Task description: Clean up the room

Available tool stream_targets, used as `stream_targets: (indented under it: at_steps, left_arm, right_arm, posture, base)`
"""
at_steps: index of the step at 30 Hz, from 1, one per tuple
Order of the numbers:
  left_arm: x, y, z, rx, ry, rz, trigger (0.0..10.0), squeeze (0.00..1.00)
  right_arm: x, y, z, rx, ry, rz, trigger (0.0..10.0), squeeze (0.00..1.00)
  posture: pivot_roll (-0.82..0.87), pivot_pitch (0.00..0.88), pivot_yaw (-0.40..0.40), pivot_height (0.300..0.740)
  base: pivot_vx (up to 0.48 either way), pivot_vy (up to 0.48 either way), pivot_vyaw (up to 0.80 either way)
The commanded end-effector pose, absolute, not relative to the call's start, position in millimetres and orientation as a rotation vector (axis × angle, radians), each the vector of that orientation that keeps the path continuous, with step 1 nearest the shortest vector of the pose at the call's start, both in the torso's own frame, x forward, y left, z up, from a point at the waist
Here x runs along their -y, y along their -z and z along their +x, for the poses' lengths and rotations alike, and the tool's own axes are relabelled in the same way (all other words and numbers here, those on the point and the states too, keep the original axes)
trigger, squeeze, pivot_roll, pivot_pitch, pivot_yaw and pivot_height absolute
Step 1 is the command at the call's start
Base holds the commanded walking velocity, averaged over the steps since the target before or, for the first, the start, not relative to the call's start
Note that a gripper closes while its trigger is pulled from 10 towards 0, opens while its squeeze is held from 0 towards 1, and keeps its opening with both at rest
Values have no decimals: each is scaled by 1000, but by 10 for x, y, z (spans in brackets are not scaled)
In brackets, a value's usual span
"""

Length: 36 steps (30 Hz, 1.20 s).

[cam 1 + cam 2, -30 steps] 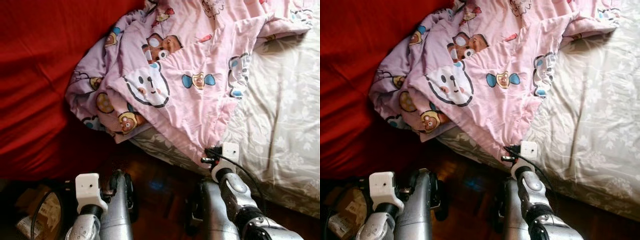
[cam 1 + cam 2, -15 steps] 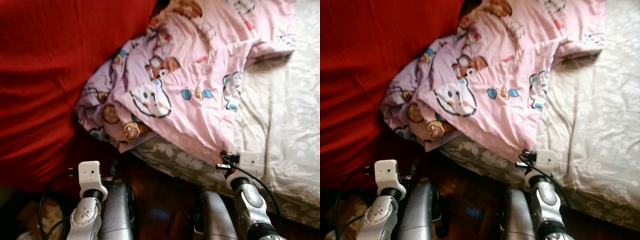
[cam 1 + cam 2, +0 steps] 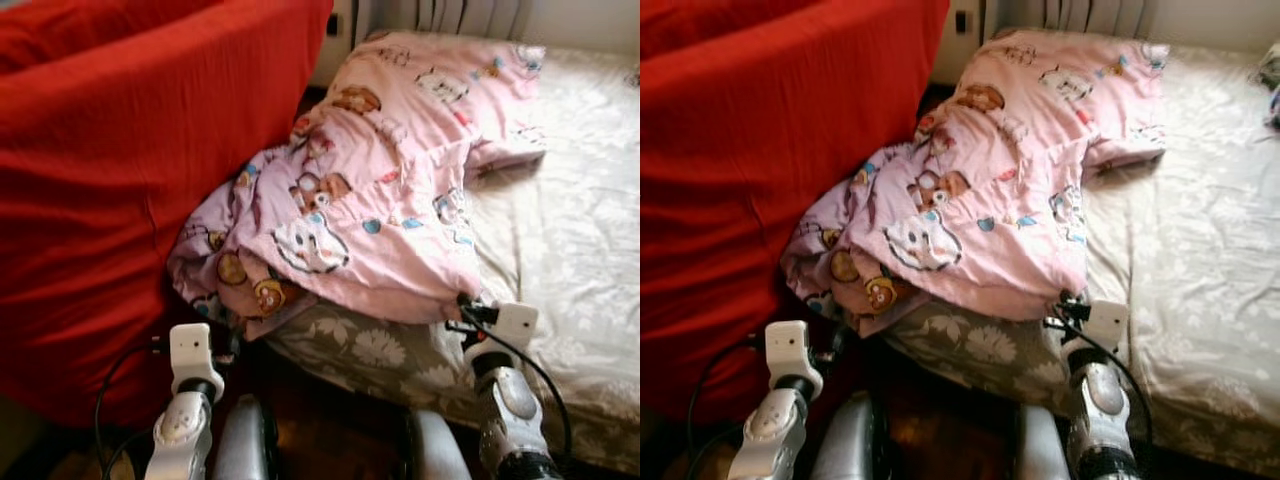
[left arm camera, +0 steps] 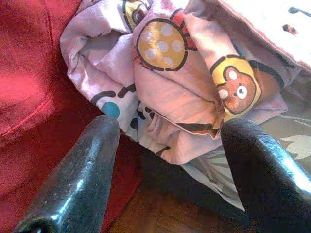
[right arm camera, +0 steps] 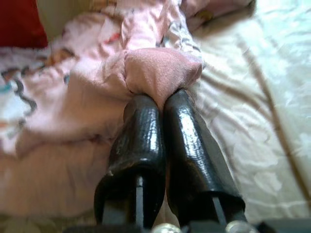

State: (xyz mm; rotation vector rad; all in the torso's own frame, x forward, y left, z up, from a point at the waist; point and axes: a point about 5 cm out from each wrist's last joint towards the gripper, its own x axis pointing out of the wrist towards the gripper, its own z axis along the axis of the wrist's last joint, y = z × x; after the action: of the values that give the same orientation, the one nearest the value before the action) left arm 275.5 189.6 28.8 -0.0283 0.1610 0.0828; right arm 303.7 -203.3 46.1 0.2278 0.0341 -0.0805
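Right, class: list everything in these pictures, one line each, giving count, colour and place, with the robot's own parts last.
quilt: one, pink with cartoon bears, heaped on the bed's near left side, one corner hanging over the edge.
bed: one, pale grey floral sheet, right of the sofa.
sofa: one, red cover, left of the bed.
curtain: one, white, at the wall behind the bed.
floor: dark wood, between sofa and bed.
left gripper: open, black fingers, facing the hanging quilt corner.
right gripper: black fingers shut on a quilt fold at the bed's near edge.
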Motion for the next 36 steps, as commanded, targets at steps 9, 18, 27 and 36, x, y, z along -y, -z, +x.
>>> stream_targets:
  at_steps: [9,18,27,36]
  left_arm:
    - [-2024,-96,2635,-232,-121,-28,10000,0]
    - [-2060,108,2515,-329,-131,-28,10000,0]
    - [-2146,355,2301,-481,-160,1,10000,0]
    - [-2135,580,2045,-629,-171,27,10000,0]
  right_arm:
    - [2042,-477,3021,-14,101,232,10000,0]
    - [2088,-489,3012,-5,121,228,10000,0]
    - [2124,-493,2995,3,135,223,10000,0]
    - [2136,-432,2960,-35,155,202,10000,0]
  posture:
    - [-131,37,48,684]
    - [-136,15,53,739]
    - [-142,0,59,740]
    - [-152,0,62,740]
  base:
    - [0,0,0]
    - [0,0,0]
    - [0,0,0]
    - [0,0,0]
